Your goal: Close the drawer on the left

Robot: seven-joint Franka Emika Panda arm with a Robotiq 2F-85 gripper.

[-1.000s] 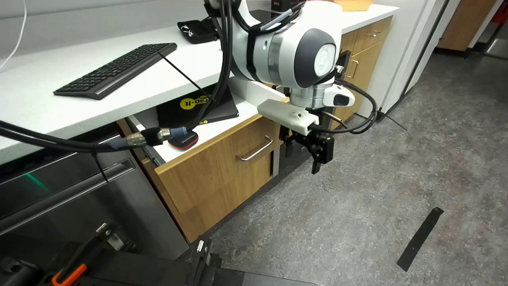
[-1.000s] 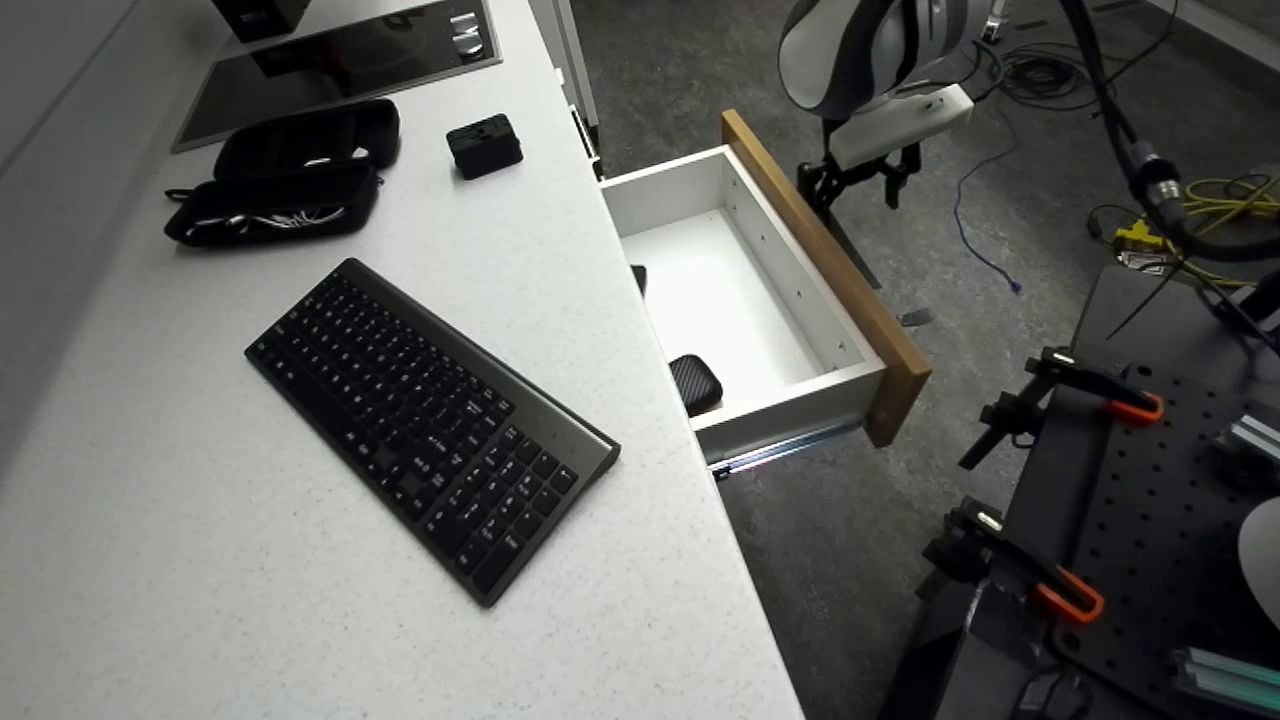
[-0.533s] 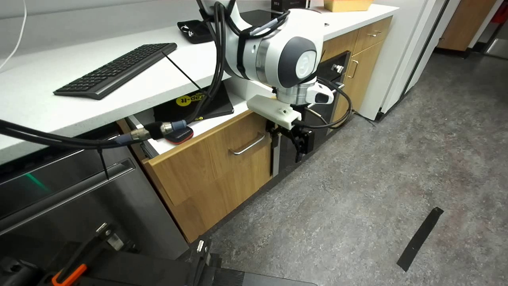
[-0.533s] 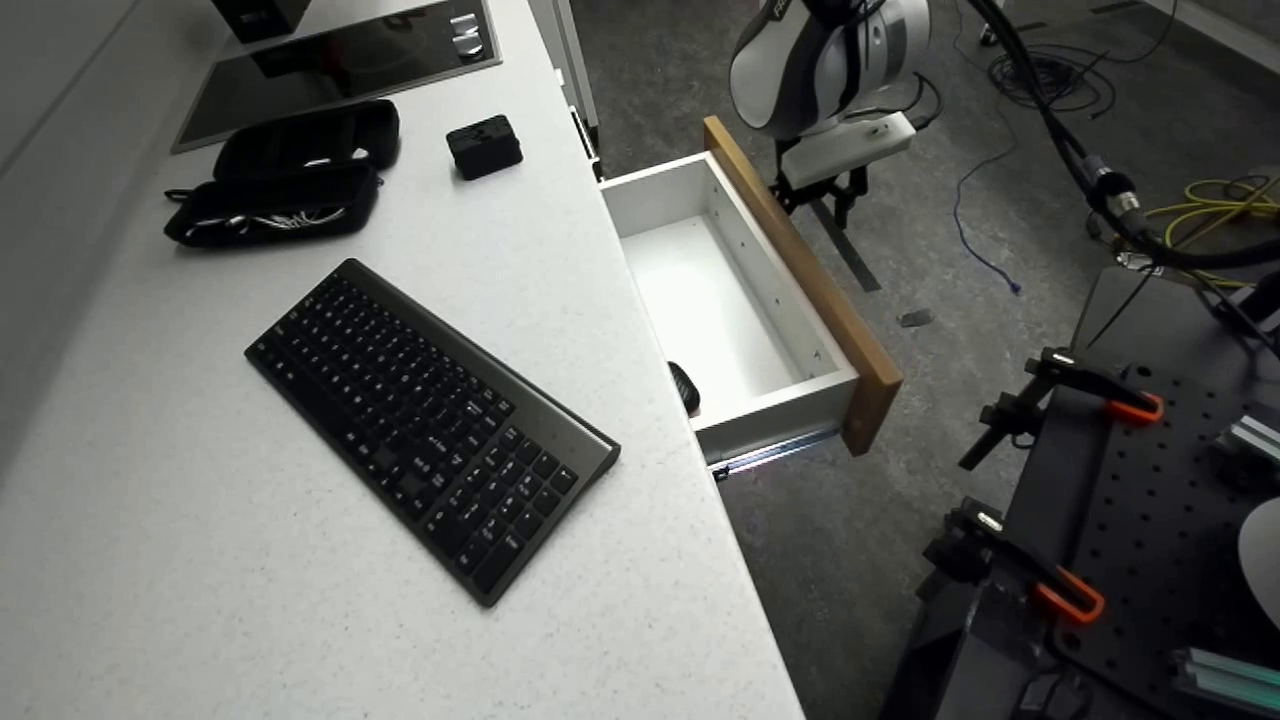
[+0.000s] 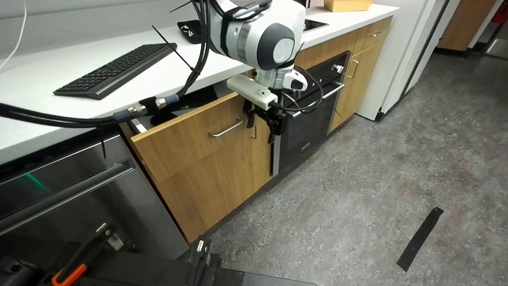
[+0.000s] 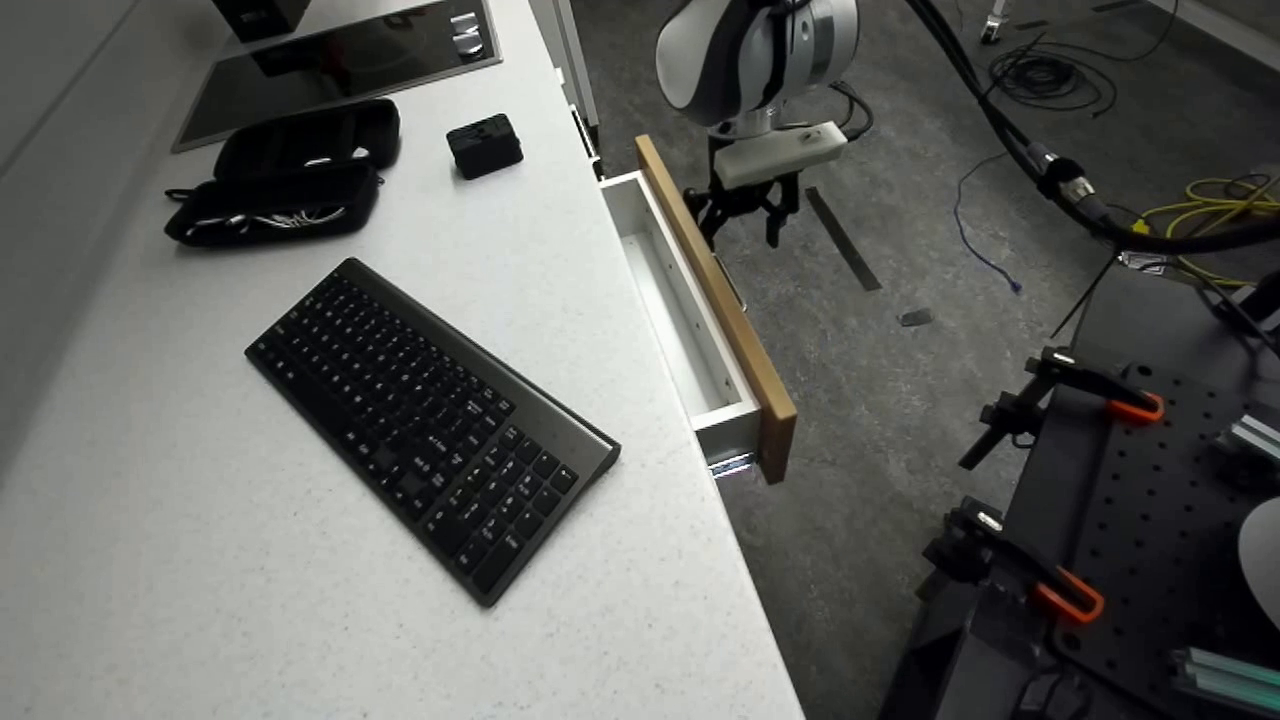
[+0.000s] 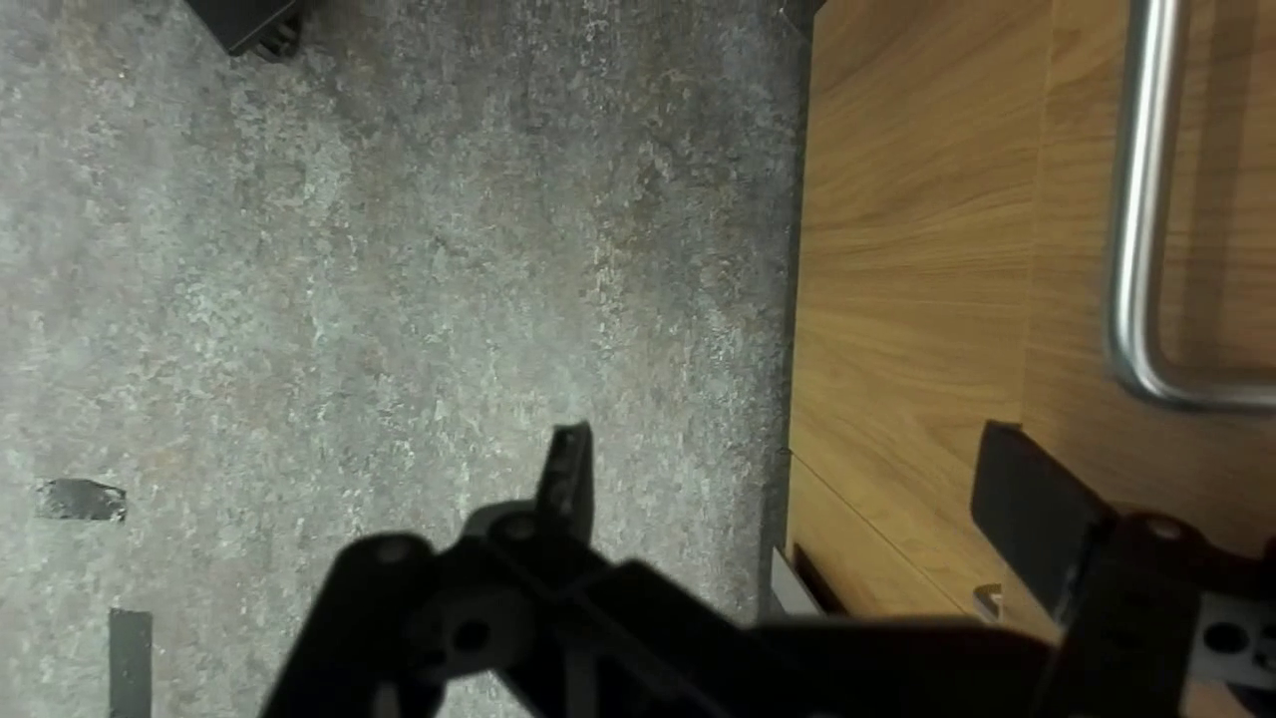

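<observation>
"How do your jaws stand?"

"Spread, nothing between them. One jaw is right at the front of the drawer [image 5: 176, 149], just beside its bar handle [image 7: 1144, 199]; whether it touches, I can't tell."

"Is the drawer closed?"

"Not yet. It juts partly out from the cabinet [image 5: 214, 188], past the edge of the table [image 6: 330, 620]. I'd judge the closing well along; what is left is more push, until the front lies flush."

"What does each view add?"

"My wrist view has the wood and the handle up close, but none of the inside. An exterior view gives a narrow white strip of that inside and the metal slide [image 6: 733, 466]; deeper in, a dark thing [image 5: 206, 96] shows in an exterior view, too hidden to name. Farther off, a small black block [image 6: 485, 147] on the table appears in an exterior view and is missing from my wrist's"
</observation>
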